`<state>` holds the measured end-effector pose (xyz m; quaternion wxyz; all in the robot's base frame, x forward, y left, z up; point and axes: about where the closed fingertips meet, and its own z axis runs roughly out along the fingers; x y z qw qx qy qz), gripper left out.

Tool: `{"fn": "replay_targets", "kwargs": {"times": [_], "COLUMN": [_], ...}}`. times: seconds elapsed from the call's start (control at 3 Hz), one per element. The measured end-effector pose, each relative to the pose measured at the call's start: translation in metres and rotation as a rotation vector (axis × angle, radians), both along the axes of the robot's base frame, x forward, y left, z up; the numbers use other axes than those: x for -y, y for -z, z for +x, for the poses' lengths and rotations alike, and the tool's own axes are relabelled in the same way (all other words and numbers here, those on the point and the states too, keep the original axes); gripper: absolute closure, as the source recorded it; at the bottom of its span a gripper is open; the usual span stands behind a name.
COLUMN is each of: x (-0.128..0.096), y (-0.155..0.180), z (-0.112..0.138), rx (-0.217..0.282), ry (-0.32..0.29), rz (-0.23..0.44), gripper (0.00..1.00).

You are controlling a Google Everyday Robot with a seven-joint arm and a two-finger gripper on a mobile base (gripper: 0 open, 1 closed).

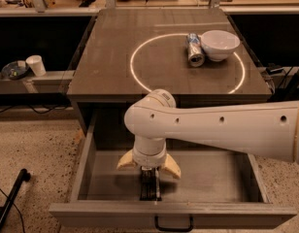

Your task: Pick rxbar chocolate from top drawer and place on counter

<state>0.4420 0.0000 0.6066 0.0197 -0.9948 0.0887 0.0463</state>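
The top drawer (91, 149) stands pulled open under the counter (106, 57), its handle (174, 224) at the front. The rxbar chocolate (150, 186) lies as a dark flat bar on the drawer floor near the front panel, partly hidden by my wrist. My gripper (149, 171) reaches down into the drawer directly over the bar's far end. Its tan fingers (126, 161) are spread apart to either side, open, and hold nothing.
On the counter, a silver-blue can (193, 50) lies next to a white bowl (220, 44) inside the white circle. A white cup (36, 65) and a dark dish (14, 69) sit on the left bench. A black cable runs across the floor at the left.
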Motion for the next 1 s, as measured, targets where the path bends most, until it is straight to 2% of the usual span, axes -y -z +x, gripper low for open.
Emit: {"fn": "replay_targets", "kwargs": {"times": [0.33, 0.67, 1.0], "x": [0.000, 0.001, 0.002], "y": [0.003, 0.008, 0.014], "z": [-0.001, 0.000, 0.001], "rx": [0.011, 0.013, 0.011], "ry": [-0.092, -0.126, -0.119], "rz": [0.013, -0.003, -0.013], "gripper": [0.00, 0.11, 0.26]}}
